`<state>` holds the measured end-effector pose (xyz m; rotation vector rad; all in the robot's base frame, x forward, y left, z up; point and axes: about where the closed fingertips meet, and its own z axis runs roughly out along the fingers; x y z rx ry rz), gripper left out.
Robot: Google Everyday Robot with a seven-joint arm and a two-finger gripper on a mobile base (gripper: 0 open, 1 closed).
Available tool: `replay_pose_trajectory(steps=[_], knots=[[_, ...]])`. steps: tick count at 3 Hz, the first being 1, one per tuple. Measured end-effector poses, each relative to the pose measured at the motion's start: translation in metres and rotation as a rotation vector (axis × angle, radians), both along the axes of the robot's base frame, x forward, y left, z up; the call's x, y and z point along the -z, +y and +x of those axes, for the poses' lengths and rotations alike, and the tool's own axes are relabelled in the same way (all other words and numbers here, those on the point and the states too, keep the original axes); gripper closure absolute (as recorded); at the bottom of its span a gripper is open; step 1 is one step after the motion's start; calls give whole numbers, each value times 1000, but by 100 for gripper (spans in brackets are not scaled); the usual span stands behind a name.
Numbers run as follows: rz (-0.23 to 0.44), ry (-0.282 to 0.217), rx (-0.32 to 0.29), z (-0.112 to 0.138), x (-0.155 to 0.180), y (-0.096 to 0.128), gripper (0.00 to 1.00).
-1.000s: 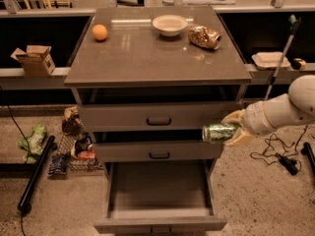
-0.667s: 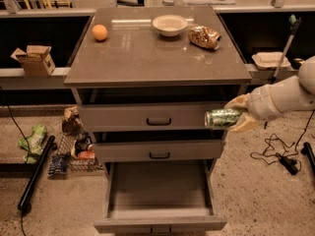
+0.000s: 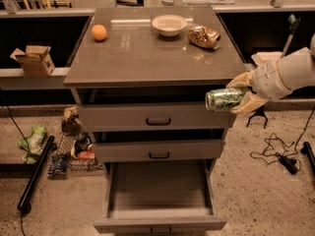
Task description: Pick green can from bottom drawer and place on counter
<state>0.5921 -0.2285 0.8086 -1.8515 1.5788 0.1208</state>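
Holding the green can (image 3: 221, 100) on its side, my end effector (image 3: 237, 98) is clamped around it just below the worktop's (image 3: 142, 58) front right corner; well below the worktop, the bottom drawer (image 3: 157, 191) stands pulled out.

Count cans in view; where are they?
2. The green can lies sideways in the gripper, right of the top drawer. A gold-brown dented can sits on the counter's back right, beside the bowl. Unseen drawer interiors could hide more.
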Motion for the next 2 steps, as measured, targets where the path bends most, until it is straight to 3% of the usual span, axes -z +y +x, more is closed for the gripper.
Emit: replay_pose_trajectory(steps=[1, 2], knots=[[7, 8, -1, 8, -7, 6, 100], [48, 35, 19, 33, -33, 13, 100]])
